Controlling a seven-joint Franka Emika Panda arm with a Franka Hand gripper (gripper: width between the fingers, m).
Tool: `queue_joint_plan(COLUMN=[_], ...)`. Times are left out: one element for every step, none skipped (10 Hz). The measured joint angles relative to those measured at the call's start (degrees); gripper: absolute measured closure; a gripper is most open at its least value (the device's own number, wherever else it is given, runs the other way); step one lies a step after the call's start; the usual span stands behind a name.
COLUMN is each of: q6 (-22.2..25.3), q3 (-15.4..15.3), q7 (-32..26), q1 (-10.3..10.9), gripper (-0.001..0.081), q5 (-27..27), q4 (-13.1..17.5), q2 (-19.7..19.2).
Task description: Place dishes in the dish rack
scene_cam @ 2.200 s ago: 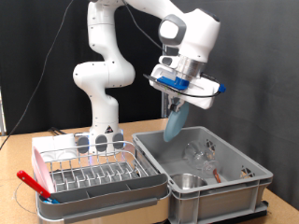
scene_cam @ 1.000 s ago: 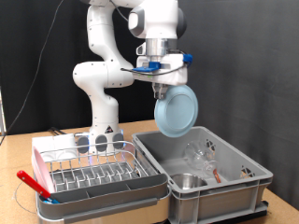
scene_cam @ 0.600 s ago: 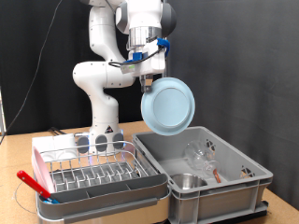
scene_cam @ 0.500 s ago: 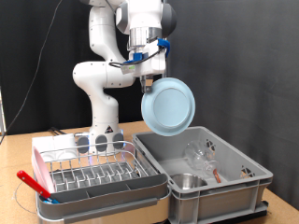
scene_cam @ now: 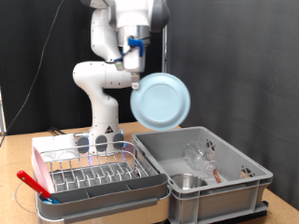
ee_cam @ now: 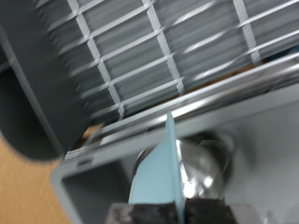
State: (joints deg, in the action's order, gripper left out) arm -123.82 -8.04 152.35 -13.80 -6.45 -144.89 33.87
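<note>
Exterior view: the claw [scene_cam: 137, 67] pinches the pale blue plate [scene_cam: 160, 101] by its rim at 10 o'clock, held high on edge; the dish rack [scene_cam: 93, 174] lies toward 7 o'clock, the grey crate [scene_cam: 210, 182] toward 5 o'clock. Wrist view: the plate [ee_cam: 159, 168] runs edge-on from between the fingers, with the rack wires [ee_cam: 149, 56] and steel bowl [ee_cam: 201, 168] beyond it.

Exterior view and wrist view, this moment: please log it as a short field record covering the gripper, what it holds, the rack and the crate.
gripper: high in the exterior view, shut on the plate's rim
held item: pale blue round plate, in the air, face toward the camera, above the crate's near-left corner
dish rack: silver wire rack in a grey tray, at the exterior view's lower left
grey crate: right of the rack, holding a steel bowl and clear glassware
red-handled utensil: by the rack's left end
</note>
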Motion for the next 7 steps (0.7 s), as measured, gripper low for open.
queue_joint_plan(q6=[3.86,6.03,6.90,6.77,6.10,6.10,5.85], q3=[0.08,0.12,0.20,-0.03,-1.36,-1.37,-1.75], q7=[-0.29,-0.69,-1.12,-1.11,-0.98,-2.09,0.60], q1=[-2.39,-4.59,-6.94,-9.08,-11.00,-10.99,-11.62], gripper=[0.0789,0.0789,0.0789,0.0789,0.0789,0.0789,0.0789], q5=[0.36,0.70,1.54,2.73,3.59,2.87,2.44], q4=[0.01,-0.01,-0.21,-0.62,-1.28,-1.27,-1.29], q2=[1.83,3.31,4.59,5.51,5.97,5.97,6.03])
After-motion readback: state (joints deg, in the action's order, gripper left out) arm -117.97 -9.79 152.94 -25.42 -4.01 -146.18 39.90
